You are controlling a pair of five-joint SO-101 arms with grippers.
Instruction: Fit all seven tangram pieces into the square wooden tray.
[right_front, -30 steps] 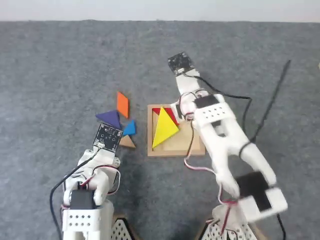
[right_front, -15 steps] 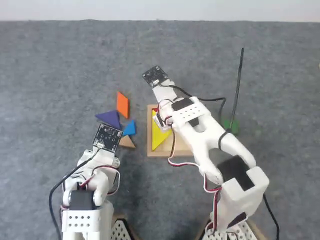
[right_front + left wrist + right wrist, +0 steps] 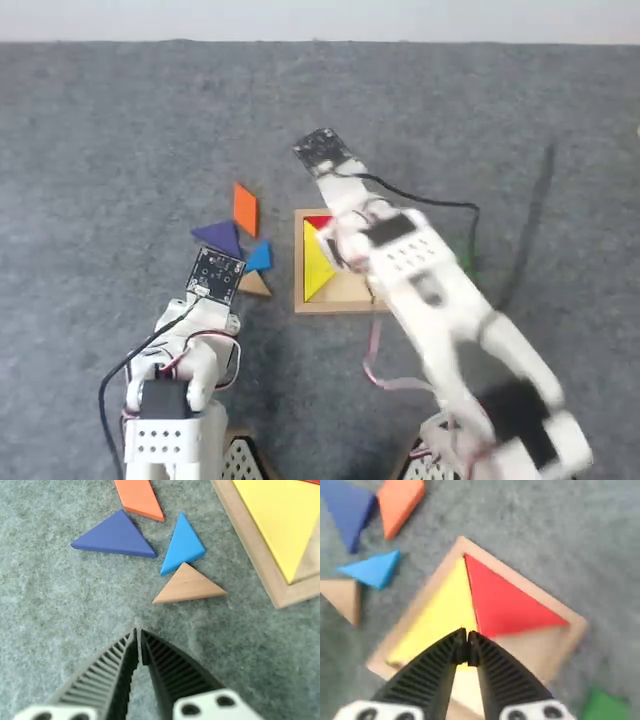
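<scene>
Right pincer (image 3: 467, 637): closed, empty, above the seam between the yellow triangle (image 3: 440, 617) and red triangle (image 3: 505, 597).
Left pincer (image 3: 138, 632): closed, empty, near the tan triangle (image 3: 187, 586).
Tray (image 3: 335, 305): on the bench (image 3: 100, 150), holding both triangles.
Loose pieces: orange piece (image 3: 245, 208), dark blue triangle (image 3: 218, 237) and light blue triangle (image 3: 259, 256), beside the tray.

The hand (image 3: 138, 632), fingers pressed together, hangs over the grey tabletop (image 3: 50, 605) near a tan triangle (image 3: 190, 586). Just beside that lies a light blue triangle (image 3: 182, 545), with a dark blue triangle (image 3: 116, 535) and a wooden tray (image 3: 246, 545) nearby.
</scene>
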